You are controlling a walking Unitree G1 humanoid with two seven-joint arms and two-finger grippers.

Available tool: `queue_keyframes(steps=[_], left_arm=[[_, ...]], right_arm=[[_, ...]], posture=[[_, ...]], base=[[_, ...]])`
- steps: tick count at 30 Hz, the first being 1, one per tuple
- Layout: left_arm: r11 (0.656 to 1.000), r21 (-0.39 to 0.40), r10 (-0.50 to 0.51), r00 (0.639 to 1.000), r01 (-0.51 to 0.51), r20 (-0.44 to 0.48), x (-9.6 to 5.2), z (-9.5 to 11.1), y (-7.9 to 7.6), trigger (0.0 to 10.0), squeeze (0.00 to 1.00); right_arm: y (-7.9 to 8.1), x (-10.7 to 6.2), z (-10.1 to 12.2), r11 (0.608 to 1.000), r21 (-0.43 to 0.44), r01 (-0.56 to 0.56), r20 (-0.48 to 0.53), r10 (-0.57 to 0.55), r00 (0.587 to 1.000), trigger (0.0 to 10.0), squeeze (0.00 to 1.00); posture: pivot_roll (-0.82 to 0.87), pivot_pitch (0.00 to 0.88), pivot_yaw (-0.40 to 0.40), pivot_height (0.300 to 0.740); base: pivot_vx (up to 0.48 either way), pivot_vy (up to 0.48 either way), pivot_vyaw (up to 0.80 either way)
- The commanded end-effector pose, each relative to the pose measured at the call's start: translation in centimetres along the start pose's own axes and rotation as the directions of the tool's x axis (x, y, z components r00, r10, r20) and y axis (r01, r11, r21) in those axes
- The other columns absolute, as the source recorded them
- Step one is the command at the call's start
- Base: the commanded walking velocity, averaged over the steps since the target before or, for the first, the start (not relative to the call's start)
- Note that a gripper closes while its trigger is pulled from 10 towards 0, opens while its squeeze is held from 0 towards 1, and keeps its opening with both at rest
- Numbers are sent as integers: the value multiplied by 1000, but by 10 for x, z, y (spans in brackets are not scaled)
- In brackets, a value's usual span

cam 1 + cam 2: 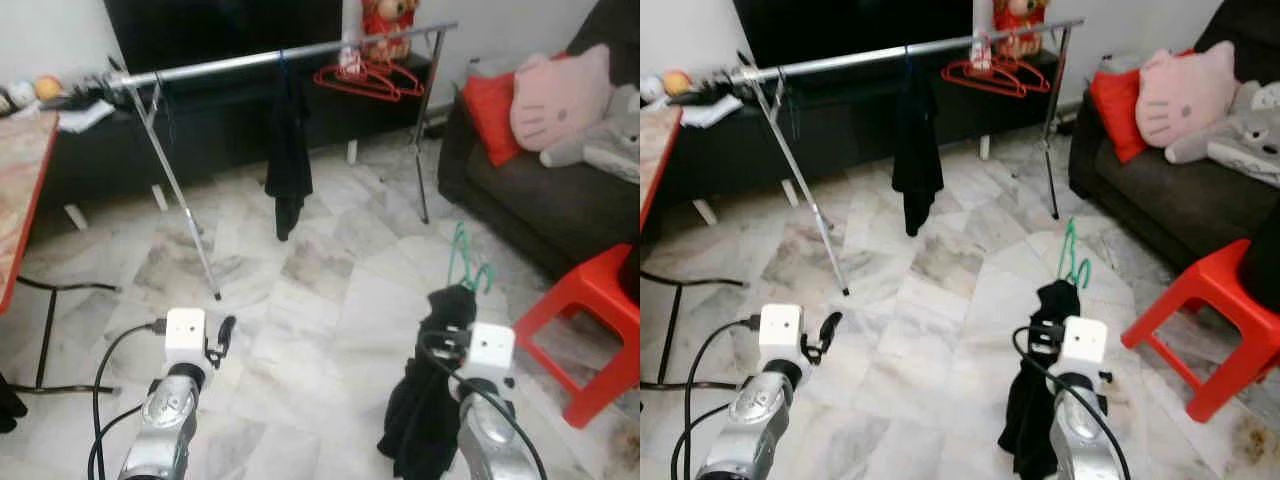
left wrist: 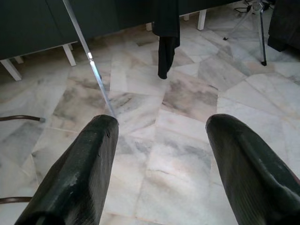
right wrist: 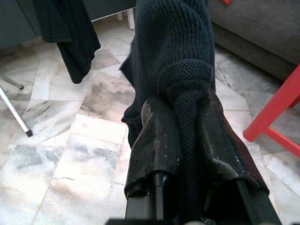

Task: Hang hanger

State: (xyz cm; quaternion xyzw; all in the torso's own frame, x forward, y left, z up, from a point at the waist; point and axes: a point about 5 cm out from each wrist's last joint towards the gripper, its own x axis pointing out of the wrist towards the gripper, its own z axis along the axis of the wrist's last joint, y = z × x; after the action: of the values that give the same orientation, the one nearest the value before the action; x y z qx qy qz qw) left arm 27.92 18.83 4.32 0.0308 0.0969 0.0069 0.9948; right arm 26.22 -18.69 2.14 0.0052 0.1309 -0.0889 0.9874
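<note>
Right gripper: my right gripper (image 3: 187,154) is clamped tight on a black knitted garment (image 1: 425,400), held low in front of me over the pale marble floor (image 1: 300,300). In the right wrist view the knit bunches between my two black fingers (image 3: 150,140) and rises past them.
Hanger: a green wire hanger (image 1: 468,262) sticks up out of the top of that garment, its hook pointing away from me towards the rail. It is well apart from the rail, not hung.
Garment: the cloth trails down beside my right arm, loose below the grip.
Left gripper: my left gripper (image 2: 161,154) is spread wide with nothing between its fingers, held low over the floor on my left.
Rail: a silver metal clothes rail on slanted legs (image 1: 290,58) stands ahead of me, in front of a dark low cabinet (image 1: 110,140).
On the rail: a black garment (image 1: 288,150) hangs near the middle; red plastic hangers (image 1: 365,78) hang towards the right end.
Right side: a dark sofa (image 1: 560,200) holds a red cushion (image 1: 492,112) and a pink cat-face pillow (image 1: 560,98); a red plastic stool (image 1: 590,330) stands near my right arm.
Left side: the edge of a reddish table with black legs (image 1: 20,180).
</note>
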Motion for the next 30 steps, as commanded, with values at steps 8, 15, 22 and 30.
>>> queue_keyframes(steps=[8, 15, 22, 30], left_arm=[[1000, 12, -6, 1000, 6, -12, 2, 1, 0, 10000, 0], [1000, 20, -19, 1000, 19, -17, 5, 2, 1, 10000, 0], [998, 34, -45, 999, 46, -27, 6, 2, 0, 10000, 0], [990, 74, -116, 993, 118, -33, 11, 5, 0, 10000, 0]], right_arm=[[5, 8, 17, 991, -116, -68, 46, 74, 996, 10000, 0], [-1, 14, 27, 981, -167, -100, 50, 110, 993, 10000, 0], [-6, 19, 34, 971, -207, -119, 45, 131, 990, 10000, 0], [-3, 21, 38, 951, -222, -214, 7, 221, 975, 10000, 0]], posture=[[-85, 0, 29, 740], [-90, 0, 28, 740], [-92, 0, 25, 740], [-98, 0, 21, 740]], base=[[0, 0, 430], [0, 0, 646], [0, 0, 664], [0, 0, 217]])
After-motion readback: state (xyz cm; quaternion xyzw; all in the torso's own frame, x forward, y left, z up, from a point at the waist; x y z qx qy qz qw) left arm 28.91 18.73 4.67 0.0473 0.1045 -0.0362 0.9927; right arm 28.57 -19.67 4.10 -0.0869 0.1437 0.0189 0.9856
